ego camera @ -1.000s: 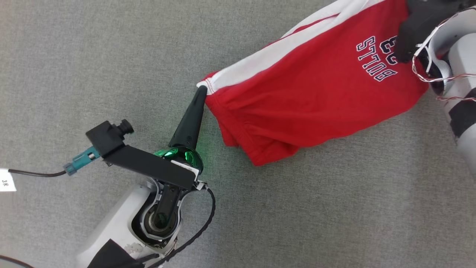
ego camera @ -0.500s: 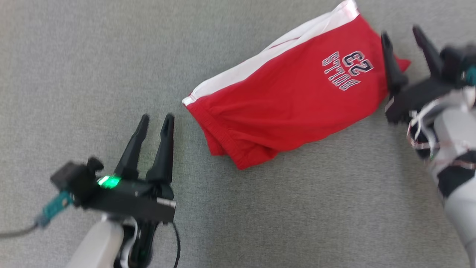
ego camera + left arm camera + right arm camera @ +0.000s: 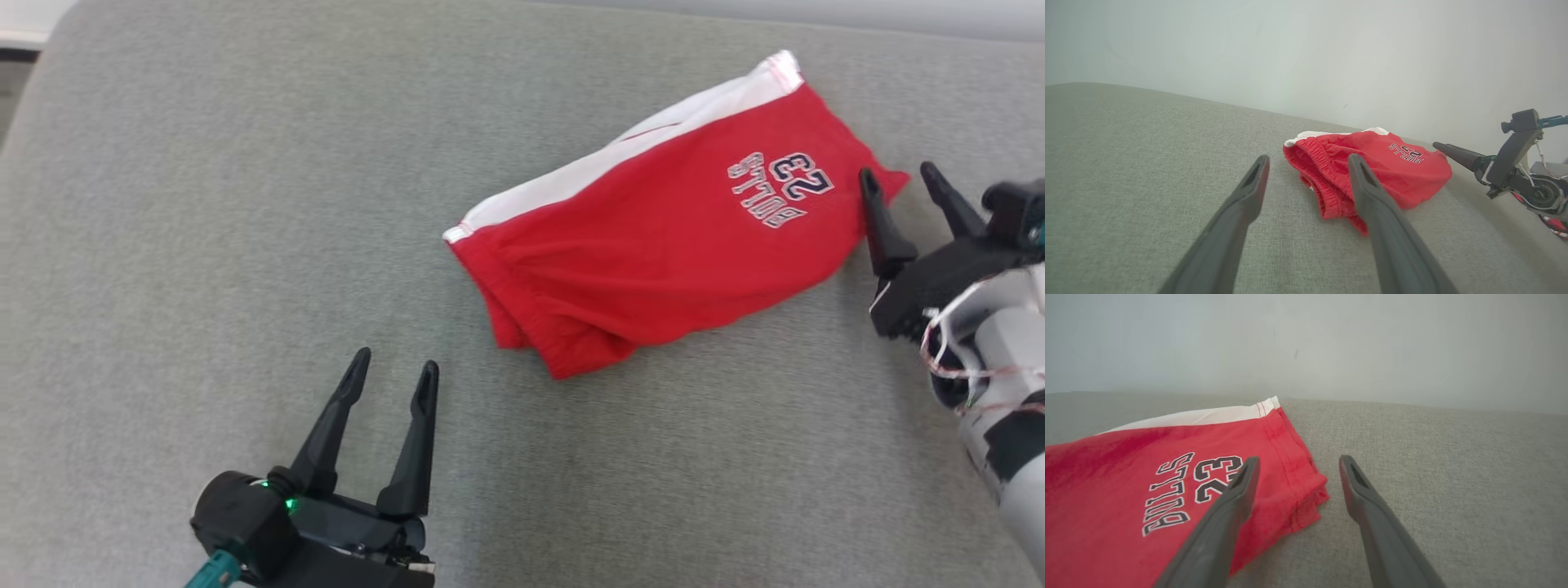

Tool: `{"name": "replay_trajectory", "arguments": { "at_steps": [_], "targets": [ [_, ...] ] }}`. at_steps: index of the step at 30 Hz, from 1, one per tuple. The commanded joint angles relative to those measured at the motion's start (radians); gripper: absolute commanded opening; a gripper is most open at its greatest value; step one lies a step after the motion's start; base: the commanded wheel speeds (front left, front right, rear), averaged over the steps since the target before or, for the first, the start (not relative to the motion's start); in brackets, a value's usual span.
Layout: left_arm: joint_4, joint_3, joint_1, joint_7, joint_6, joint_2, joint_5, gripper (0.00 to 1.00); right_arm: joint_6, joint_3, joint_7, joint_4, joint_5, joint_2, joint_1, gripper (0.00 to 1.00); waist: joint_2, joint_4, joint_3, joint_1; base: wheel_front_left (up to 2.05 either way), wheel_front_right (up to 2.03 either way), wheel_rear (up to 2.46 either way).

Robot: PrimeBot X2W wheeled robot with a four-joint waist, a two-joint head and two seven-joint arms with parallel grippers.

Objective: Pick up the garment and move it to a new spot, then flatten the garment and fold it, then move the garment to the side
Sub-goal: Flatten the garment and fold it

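On the grey woven surface I see the red garment lying folded, soft knit with a white side stripe and gathered waistband. My left gripper and right gripper both stand spread wide and empty, tapered dark fingers flanking it.

The grey fabric surface is lit evenly by soft, diffuse light. Only a faint shadow is cast under the near edge of the red garment. A small green lamp is seen glowing on the left gripper. In the left wrist view, the surface's far edge is bowed by the wide lens, and the fingers are blurred.
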Motion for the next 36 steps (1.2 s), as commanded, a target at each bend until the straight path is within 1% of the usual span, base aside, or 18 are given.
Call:
{"name": "replay_trajectory", "arguments": {
  "at_steps": [1, 8, 10, 17, 18, 19, 20, 21, 22, 23, 28, 36],
  "targets": [
    [0.006, -0.001, 0.007, -0.003, -0.009, -0.009, 0.010, 1.00, -0.003, 0.001, 0.015, 0.013, 0.018, 0.001, -0.020, 1.00, 0.0001, 0.023, 0.008, 0.0002, 0.00, 0.00, 0.00],
    [0.024, 0.008, -0.007, -0.003, -0.036, -0.027, 0.078, 1.00, -0.003, -0.002, 0.075, 0.120, 0.068, -0.002, -0.088, 1.00, 0.0001, 0.058, 0.019, 0.0002, 0.00, 0.00, 0.00],
    [0.029, 0.013, -0.003, -0.003, -0.042, -0.033, 0.085, 1.00, -0.003, 0.002, 0.087, 0.150, 0.076, -0.006, -0.101, 1.00, 0.0001, 0.065, 0.019, 0.0002, 0.00, 0.00, 0.00],
    [0.047, 0.024, 0.010, -0.003, -0.059, -0.049, 0.101, 1.00, -0.003, 0.005, 0.146, 0.242, 0.120, 0.011, -0.114, 1.00, 0.0001, 0.075, 0.010, 0.0002, 0.00, 0.00, 0.00],
    [0.047, 0.026, 0.010, -0.003, -0.058, -0.050, 0.101, 1.00, -0.003, 0.005, 0.150, 0.252, 0.123, 0.013, -0.114, 0.95, 0.0001, 0.074, 0.010, 0.0002, 0.00, 0.00, 0.00],
    [0.049, 0.029, 0.009, -0.003, -0.059, -0.050, 0.104, 1.00, -0.003, 0.003, 0.156, 0.258, 0.131, 0.017, -0.114, 0.80, 0.0001, 0.074, 0.010, 0.0002, 0.00, 0.00, 0.00],
    [0.049, 0.030, 0.008, -0.003, -0.061, -0.051, 0.106, 1.00, -0.003, 0.000, 0.160, 0.261, 0.142, 0.023, -0.113, 0.49, 0.0001, 0.073, 0.011, 0.0002, 0.00, 0.00, 0.00],
    [0.050, 0.031, 0.007, -0.003, -0.064, -0.051, 0.108, 1.00, -0.003, -0.002, 0.160, 0.264, 0.152, 0.026, -0.113, 0.25, 0.0001, 0.072, 0.012, 0.0002, 0.00, 0.00, 0.00],
    [0.051, 0.032, 0.005, -0.003, -0.066, -0.052, 0.109, 1.00, -0.003, -0.003, 0.160, 0.263, 0.161, 0.027, -0.111, 0.07, 0.0001, 0.071, 0.013, 0.0002, 0.00, 0.00, 0.00],
    [0.052, 0.034, 0.003, -0.003, -0.068, -0.052, 0.111, 1.00, -0.003, -0.003, 0.161, 0.261, 0.172, 0.028, -0.108, 0.00, 0.0001, 0.069, 0.014, 0.0002, 0.00, 0.00, 0.00],
    [0.052, 0.039, 0.004, -0.003, -0.069, -0.053, 0.121, 1.00, -0.003, 0.003, 0.151, 0.240, 0.204, 0.034, -0.094, 0.00, 0.0001, 0.054, 0.012, 0.0002, 0.00, 0.00, 0.00],
    [0.057, 0.044, 0.018, -0.003, -0.074, -0.059, 0.138, 1.00, -0.003, 0.016, 0.085, 0.180, 0.270, 0.008, -0.044, 0.00, 0.0001, 0.011, -0.022, 0.0002, 0.00, 0.00, 0.00]
  ]
}}
